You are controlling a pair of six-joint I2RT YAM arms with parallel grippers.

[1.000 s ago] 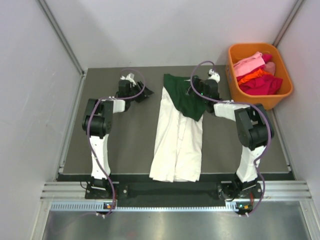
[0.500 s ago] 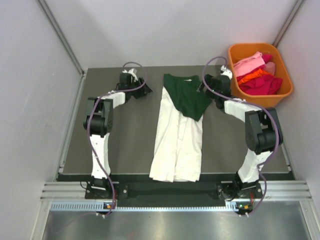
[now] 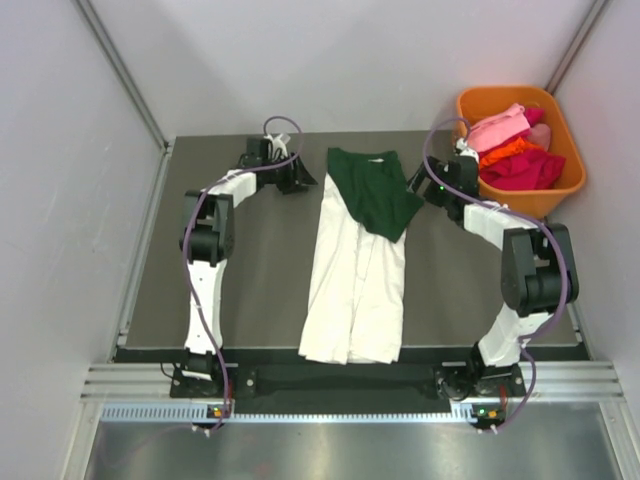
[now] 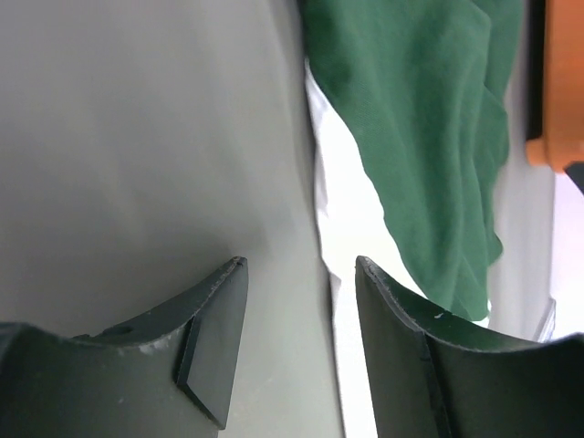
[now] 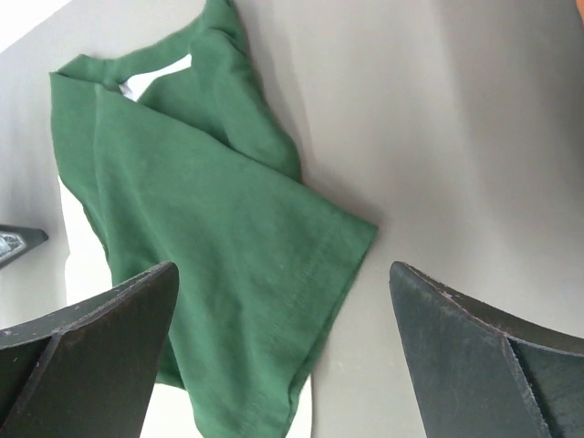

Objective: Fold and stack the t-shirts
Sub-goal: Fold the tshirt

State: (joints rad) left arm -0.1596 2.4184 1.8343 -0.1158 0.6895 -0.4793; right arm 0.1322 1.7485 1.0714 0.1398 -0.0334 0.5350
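The cream-white t-shirt (image 3: 355,285) lies folded lengthwise down the middle of the mat. The dark green t-shirt (image 3: 375,192) lies bunched on its far end. My left gripper (image 3: 296,179) is open and empty just left of the green shirt's far corner; in its wrist view (image 4: 301,292) the white shirt's edge (image 4: 351,228) and the green shirt (image 4: 420,128) show beyond the jaws. My right gripper (image 3: 422,186) is open and empty just right of the green shirt; its wrist view (image 5: 283,301) shows the green shirt (image 5: 210,228) spread below the wide jaws.
An orange basket (image 3: 560,195) holding pink, orange and red cloth stands at the far right corner, close behind the right gripper. The dark mat (image 3: 250,280) ends at a metal rail along the near side. White walls close in on both sides.
The right gripper has drawn back right off the green shirt and stands beside it. The left gripper has moved slightly right, closer to the shirt's corner.
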